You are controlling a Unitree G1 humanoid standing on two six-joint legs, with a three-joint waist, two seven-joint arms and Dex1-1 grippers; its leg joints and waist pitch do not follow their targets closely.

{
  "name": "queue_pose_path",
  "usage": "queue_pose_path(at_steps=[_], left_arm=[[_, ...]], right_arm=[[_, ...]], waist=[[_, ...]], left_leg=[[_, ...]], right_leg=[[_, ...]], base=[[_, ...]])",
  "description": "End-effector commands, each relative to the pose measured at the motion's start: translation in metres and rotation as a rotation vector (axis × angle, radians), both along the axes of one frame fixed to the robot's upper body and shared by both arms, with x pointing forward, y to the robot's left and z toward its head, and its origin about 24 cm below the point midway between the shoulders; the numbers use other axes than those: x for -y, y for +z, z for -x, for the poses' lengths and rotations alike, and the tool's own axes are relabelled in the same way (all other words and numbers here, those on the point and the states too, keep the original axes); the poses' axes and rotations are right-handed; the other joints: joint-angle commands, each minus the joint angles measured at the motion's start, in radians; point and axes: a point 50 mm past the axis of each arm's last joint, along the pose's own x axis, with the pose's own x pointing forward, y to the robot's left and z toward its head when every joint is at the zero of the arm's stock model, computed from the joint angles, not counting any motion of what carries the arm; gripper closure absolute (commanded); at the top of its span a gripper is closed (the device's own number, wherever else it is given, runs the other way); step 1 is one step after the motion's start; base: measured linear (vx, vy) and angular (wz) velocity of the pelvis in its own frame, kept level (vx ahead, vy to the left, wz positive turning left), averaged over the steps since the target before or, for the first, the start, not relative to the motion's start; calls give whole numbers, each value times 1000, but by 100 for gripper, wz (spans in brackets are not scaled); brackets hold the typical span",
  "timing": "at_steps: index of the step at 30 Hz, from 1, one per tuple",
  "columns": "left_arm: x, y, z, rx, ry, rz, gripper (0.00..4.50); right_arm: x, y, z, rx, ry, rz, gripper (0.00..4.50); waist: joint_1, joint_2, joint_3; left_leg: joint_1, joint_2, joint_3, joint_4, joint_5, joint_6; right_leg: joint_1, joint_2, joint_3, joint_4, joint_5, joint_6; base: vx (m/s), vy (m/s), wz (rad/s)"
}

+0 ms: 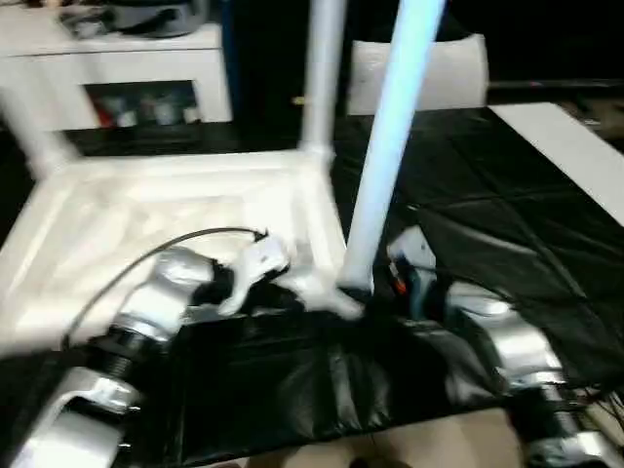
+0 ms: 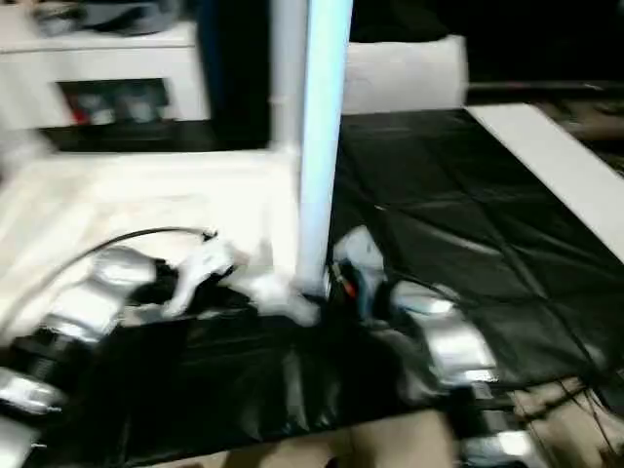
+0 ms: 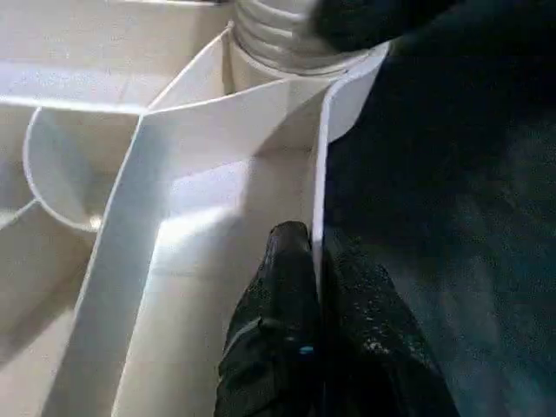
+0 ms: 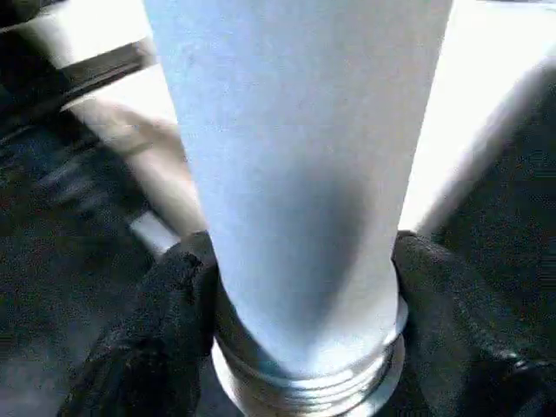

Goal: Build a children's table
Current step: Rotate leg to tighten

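The children's table top [image 1: 146, 205] lies upside down on the black-covered surface, ribbed underside up. One white leg [image 1: 322, 78] stands upright in the far right corner socket, and another leg [image 1: 34, 132] rises at the far left corner. A third leg [image 1: 390, 146] leans slightly over the near right corner. My right gripper [image 4: 300, 261] is shut on it just above its threaded end, with a black finger [image 4: 165, 295] pressed on each side. My left gripper [image 3: 314, 239] is shut on the table top's thin side wall [image 3: 317, 174], close to that corner socket.
A white cabinet with shelves [image 1: 117, 58] stands at the back left. A white block [image 1: 439, 68] sits at the back, and a white board [image 1: 575, 146] lies along the right. The black cover [image 1: 507, 214] stretches to the right; its near edge meets pale floor [image 1: 409, 448].
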Motion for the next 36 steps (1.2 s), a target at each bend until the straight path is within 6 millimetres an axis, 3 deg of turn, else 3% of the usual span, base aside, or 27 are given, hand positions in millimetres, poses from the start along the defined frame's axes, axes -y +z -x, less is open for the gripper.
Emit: queue_pose_path(at_steps=[1, 5, 7, 8, 9, 13, 17, 20, 23, 26, 28, 31, 36], left_arm=[[26, 8, -5, 56, 94, 78, 450], [40, 8, -10, 79, 243, 95, 450], [50, 11, -10, 100, 317, 93, 450], [51, 10, -10, 108, 308, 86, 450], [51, 10, -9, 114, 293, 77, 450], [48, 6, -4, 121, 235, 42, 450], [39, 4, -2, 122, 179, 12, 450], [28, 4, 1, 131, 77, 11, 450], [20, 5, 8, 126, -77, 22, 450], [11, 5, 14, 97, -201, 20, 450], [5, 7, 17, 68, -300, 6, 450], [0, 7, 19, 52, -363, -22, 450], [-10, 9, 19, 32, -476, -86, 450]], right_arm=[[-44, -1, 3, -39, 40, -49, 182], [-61, -2, -4, -76, -116, -40, 182], [-73, 1, -6, -64, -157, -40, 182], [-73, 3, -6, -54, -163, -55, 126], [-72, 6, -7, -46, -175, -75, 112], [-64, 10, -6, 1, -177, -98, 75], [-46, 9, -3, 59, -154, -59, 48], [-23, 11, 2, 106, -99, -50, 23], [0, 15, 8, 154, -14, -31, 6], [18, 18, 15, 155, 129, 8, 6], [28, 19, 20, 127, 271, 68, 6], [32, 20, 22, 110, 347, 92, 6], [33, 21, 26, 65, 540, 139, 6]], waist=[[-1, -4, -57], [-10, -6, -59], [-15, -1, -62], [-14, -2, -63], [-13, -1, -65], [-11, 0, -65], [-12, 1, -64], [-11, -2, -62], [-12, -3, -62], [-6, -3, -61], [7, 0, -60], [21, -1, -61], [32, -6, -62]], left_leg=[[-8, 6, 0, -77, -226, 12], [-11, 3, -1, -76, -212, 15], [-13, 4, -1, -76, -202, 27], [-13, 4, 0, -77, -197, 31], [-15, 5, 0, -76, -182, 41], [-17, 6, 3, -77, -158, 56], [-19, 7, 2, -78, -175, 60], [-15, 6, 3, -77, -196, 69], [-20, 8, 2, -78, -194, 77], [-13, 13, 4, -77, -198, 84], [-10, 15, 4, -78, -205, 85], [-8, 17, 6, -79, -186, 80], [-8, 18, 7, -78, -183, 77]], right_leg=[[51, -41, 35, -93, -511, -107], [53, -40, 33, -93, -508, -103], [53, -39, 35, -89, -461, -114], [54, -39, 36, -89, -448, -114], [56, -39, 38, -85, -410, -120], [59, -39, 40, -77, -335, -150], [62, -39, 41, -79, -342, -144], [60, -40, 41, -87, -383, -135], [61, -41, 43, -84, -382, -129], [57, -40, 44, -79, -356, -158], [57, -41, 43, -80, -360, -169], [57, -43, 47, -73, -313, -190], [60, -45, 47, -70, -323, -188]], base=[[0, 0, 0], [0, 0, 0], [0, 0, 0], [0, 0, 0], [0, 0, 0], [0, 0, 0], [0, 0, 0], [0, 0, 0], [0, 0, 0], [0, 0, 0], [0, 0, 0], [0, 0, 0], [0, 0, 0]])
